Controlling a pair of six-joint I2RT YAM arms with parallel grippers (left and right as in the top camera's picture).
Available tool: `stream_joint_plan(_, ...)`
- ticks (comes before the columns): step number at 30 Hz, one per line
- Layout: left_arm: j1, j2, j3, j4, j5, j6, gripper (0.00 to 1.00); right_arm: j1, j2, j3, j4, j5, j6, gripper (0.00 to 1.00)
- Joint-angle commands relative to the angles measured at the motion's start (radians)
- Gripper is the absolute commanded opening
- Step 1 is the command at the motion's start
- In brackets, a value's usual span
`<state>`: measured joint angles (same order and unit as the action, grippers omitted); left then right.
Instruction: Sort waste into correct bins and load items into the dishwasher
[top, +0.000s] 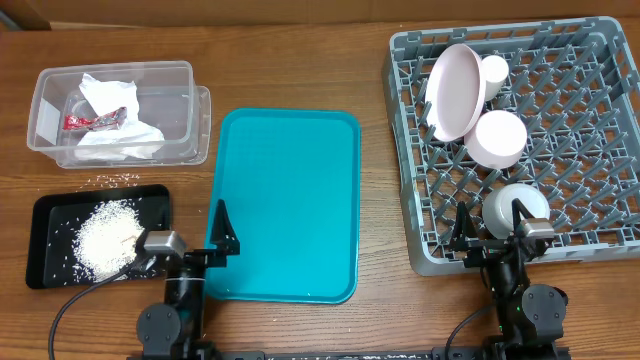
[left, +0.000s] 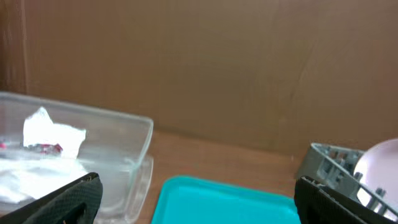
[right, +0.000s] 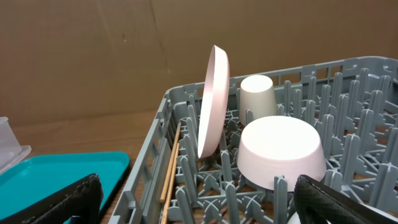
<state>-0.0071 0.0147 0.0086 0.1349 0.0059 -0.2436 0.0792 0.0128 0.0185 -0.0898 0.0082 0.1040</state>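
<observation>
Both pairs of jaws wide apart, nothing held. Left gripper (top: 224, 232) well above the near left edge of the teal tray (top: 290, 200), just right of the black tray (top: 45, 230) with its heap of rice (top: 105, 238). A few stray grains (top: 118, 180) on the table (top: 300, 60) just beyond. Clear tub (top: 45, 110) at far left, well apart from that gripper, with napkins (top: 110, 100) and red packet (top: 95, 121) inside.

Right gripper (top: 490, 225) at the near edge of the rack (top: 400, 150), close against the white bowl (top: 512, 198); contact unclear. Farther back in the rack, pink bowl (top: 497, 137) upside down, plate (top: 455, 90) on edge, and cup (top: 494, 68) just beside the plate.
</observation>
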Motion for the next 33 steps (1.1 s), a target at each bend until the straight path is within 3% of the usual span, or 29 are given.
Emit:
stream_joint_plan(1, -0.006, -0.011, -0.004, -0.009, -0.021, 0.035, 1.0, -0.004, -0.01, -0.01, 0.006, 0.013, -0.004, 1.0)
stream_joint_plan(8, -0.006, -0.011, -0.004, -0.207, -0.012, 0.034, 1.0, -0.004, -0.01, -0.01, 0.006, 0.013, -0.004, 1.0)
stream_joint_plan(33, -0.006, -0.01, -0.004, -0.212, -0.006, 0.034, 1.0, -0.004, -0.01, -0.01, 0.006, 0.013, -0.004, 1.0)
